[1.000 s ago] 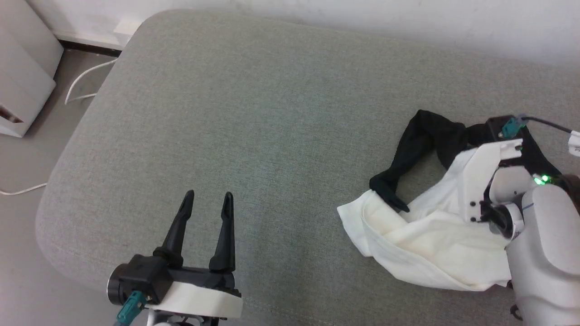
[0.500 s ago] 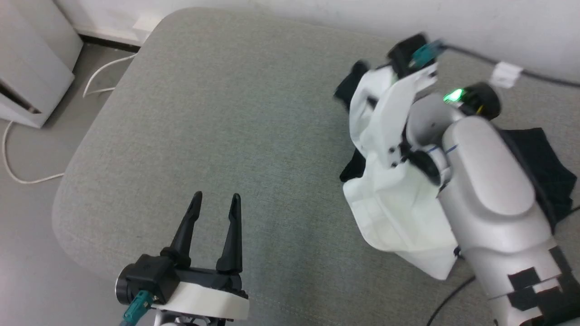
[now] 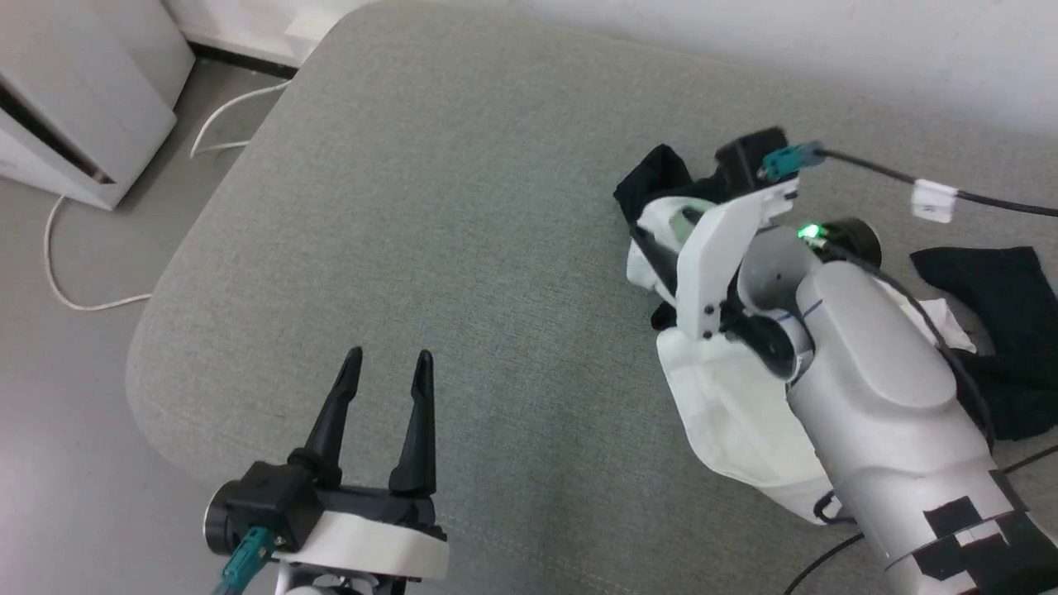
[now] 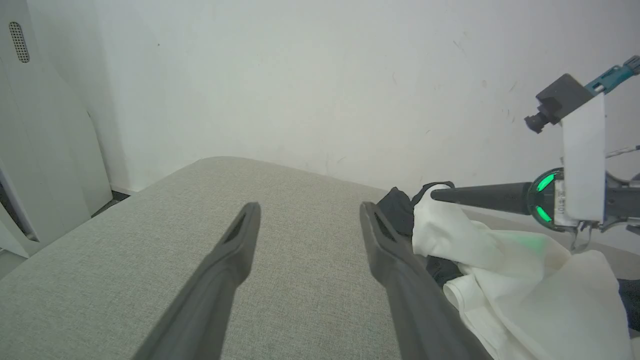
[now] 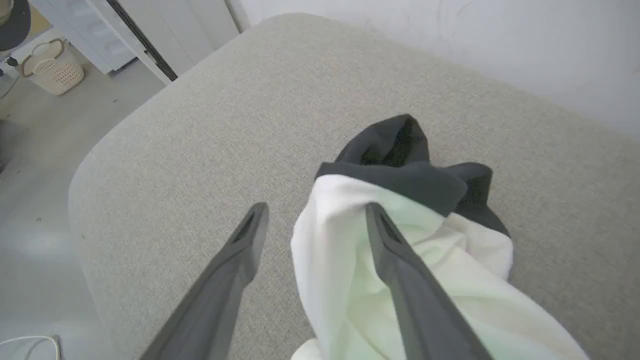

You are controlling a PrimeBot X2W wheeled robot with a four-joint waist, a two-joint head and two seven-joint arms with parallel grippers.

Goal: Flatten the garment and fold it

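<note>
We found the garment (image 3: 744, 413), a soft shirt with a white body and black sleeves, lying crumpled on the right half of the grey fabric-covered cushion (image 3: 496, 207), nearer its far edge than its near one. It was not flattened and no fold had been made. One black sleeve (image 3: 992, 330) lay bunched towards the cushion's right edge. Another black portion (image 3: 653, 178) rose at the left end of the heap, lifted with the white cloth.

The right gripper (image 5: 316, 207) stood over that raised end with its two dark fingers spread apart. In the right wrist view the white cloth (image 5: 330, 250) lay behind the right-hand finger (image 5: 400, 260) and filled part of the gap. The left-hand finger stood clear of the fabric, so we judged the claw released and the cloth loose, not pinched. In the left wrist view one finger tip (image 4: 450, 194) met the top of the white bundle (image 4: 500, 260).

The left gripper (image 3: 388, 357) hovered over the near edge of the cushion, towards its near left corner, well apart from the garment. Its fingers were spread and it carried nothing.

On the floor beyond the cushion's left edge we noted a white cabinet (image 3: 83, 99) and a white cable (image 3: 74, 281).
</note>
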